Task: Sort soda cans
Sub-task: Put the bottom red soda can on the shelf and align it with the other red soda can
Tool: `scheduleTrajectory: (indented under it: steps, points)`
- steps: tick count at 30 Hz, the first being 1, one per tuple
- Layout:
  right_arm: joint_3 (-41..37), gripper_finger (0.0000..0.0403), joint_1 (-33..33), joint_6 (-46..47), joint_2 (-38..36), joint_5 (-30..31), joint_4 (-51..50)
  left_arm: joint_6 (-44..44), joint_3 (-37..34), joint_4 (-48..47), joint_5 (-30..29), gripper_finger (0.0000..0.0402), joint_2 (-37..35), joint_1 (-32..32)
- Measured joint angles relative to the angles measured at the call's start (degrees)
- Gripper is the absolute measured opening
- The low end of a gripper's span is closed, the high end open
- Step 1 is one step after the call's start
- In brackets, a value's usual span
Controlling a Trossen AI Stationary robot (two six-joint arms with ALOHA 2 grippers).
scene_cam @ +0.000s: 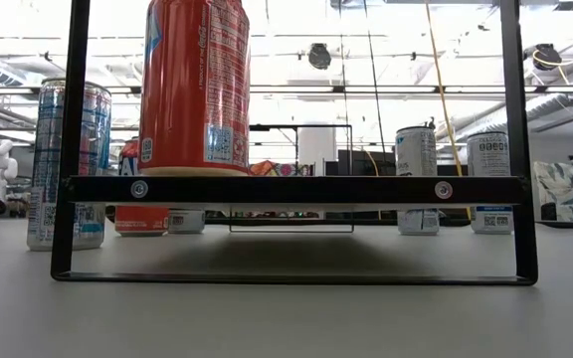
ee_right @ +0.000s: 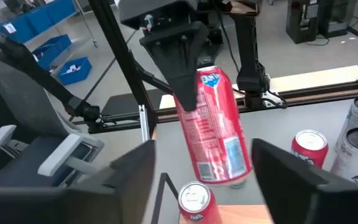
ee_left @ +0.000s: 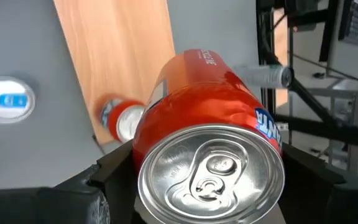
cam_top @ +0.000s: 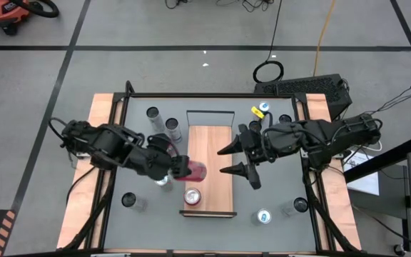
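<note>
Seen from above, the left gripper (cam_top: 179,169) holds a red can (cam_top: 194,170) at the wooden board's (cam_top: 214,146) nine o'clock edge; the right gripper (cam_top: 238,160) gapes wide. Only the left wrist view shows its silver top (ee_left: 211,170).

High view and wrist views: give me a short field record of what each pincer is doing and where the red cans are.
left pincer: shut on a red can, held on its side over the wooden board
right pincer: open, empty, over the board's right edge
standing red can: upright on the board's near end
third red can: upright on the table near silver cans, seen from the right wrist
remaining cans: scattered upright on the grey table around the board
</note>
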Motion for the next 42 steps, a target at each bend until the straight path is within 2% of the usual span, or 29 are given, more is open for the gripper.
scheduleTrajectory:
  steps: [6,12,25,29,37,42]
  points:
    - [0.0,0.0334,-0.03,-1.85,0.27,-0.11,-0.11,3.26,0.0,4.92,-0.49,0.0285,1.52,2.1]
    - [0.0,0.0363,-1.9,-3.93,2.36,-3.04,-1.05,6.41,0.0,10.72,-0.56,0.0285,3.26,3.73]
    - [0.0,0.0357,-2.79,-8.24,7.79,-6.03,-4.3,9.12,0.0,15.97,1.83,0.0285,5.47,4.73]
    - [0.0,0.0335,-2.82,-8.79,8.26,-6.24,-4.28,9.11,0.0,16.02,2.05,0.0285,5.6,4.72]
    - [0.0,0.0263,-2.82,-9.26,8.16,-7.8,-4.45,9.49,0.0,15.87,1.74,0.0289,5.71,4.76]
    - [0.0,0.026,-2.89,-8.7,7.97,-8.62,-4.93,13.72,0.0,17.05,-1.11,0.0322,5.71,4.33]
